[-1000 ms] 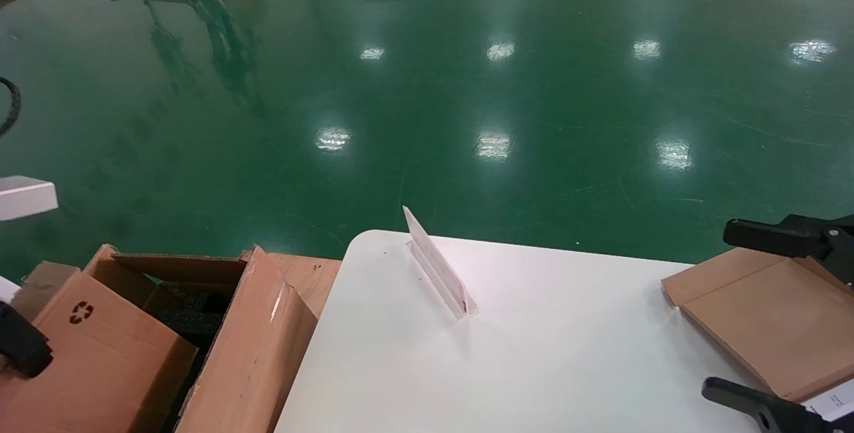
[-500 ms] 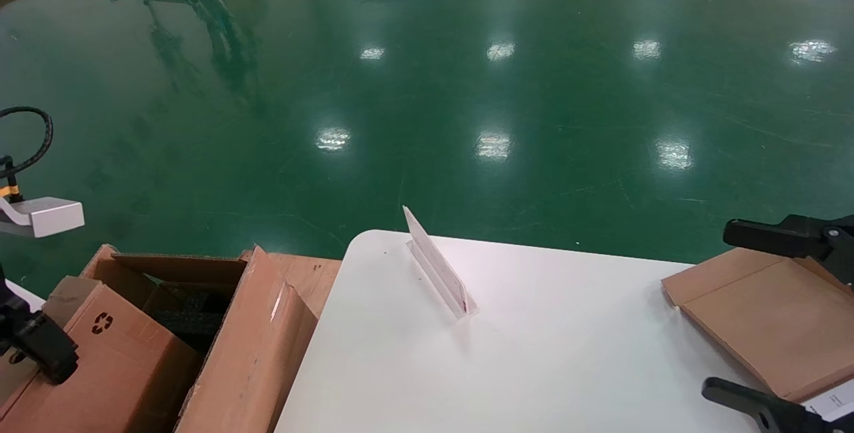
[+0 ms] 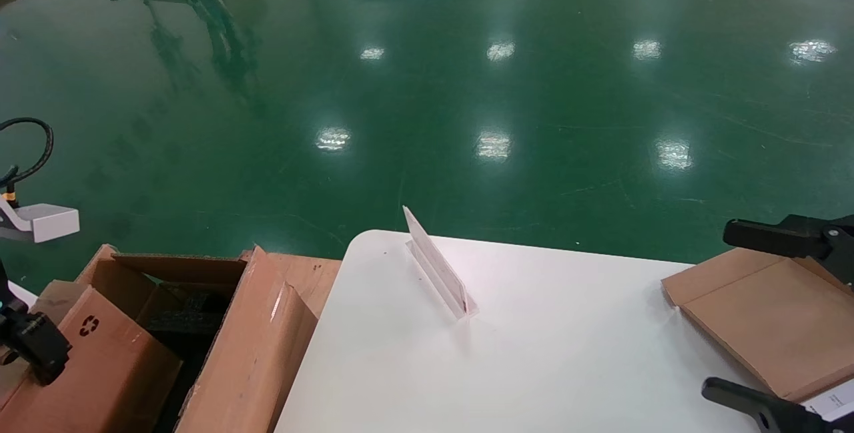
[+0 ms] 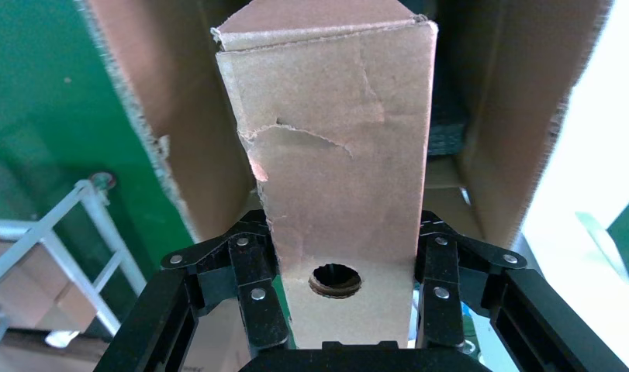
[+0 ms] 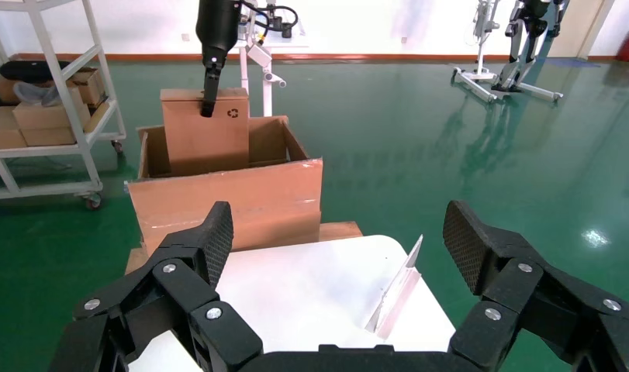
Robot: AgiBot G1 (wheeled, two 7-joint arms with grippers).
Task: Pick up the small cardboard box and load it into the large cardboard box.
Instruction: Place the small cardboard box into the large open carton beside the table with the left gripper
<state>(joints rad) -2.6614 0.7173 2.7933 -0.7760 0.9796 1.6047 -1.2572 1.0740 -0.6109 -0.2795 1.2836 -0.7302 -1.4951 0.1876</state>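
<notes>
The small cardboard box [image 3: 107,366], plain brown with a black recycling mark, stands upright at the lower left. My left gripper [image 3: 33,353] is shut on its top end. In the left wrist view the fingers [image 4: 253,287] press both sides of the small cardboard box [image 4: 334,155] near its round hole. The right wrist view shows the small cardboard box [image 5: 206,136] with its lower part inside the open top of the large cardboard box [image 5: 233,201]. The large cardboard box [image 3: 260,346] sits left of the table, with black foam inside. My right gripper [image 3: 717,311] is open over the table's right side.
A flat brown cardboard piece [image 3: 767,326] lies under the right gripper on the white table [image 3: 534,366]. A clear acrylic sign stand [image 3: 437,269] stands near the table's far edge. Beyond the carton a white shelf cart [image 5: 47,93] holds boxes on the green floor.
The left gripper carried the small box a little toward the carton's middle, then back and slightly lower into the opening. The right arm has not moved.
</notes>
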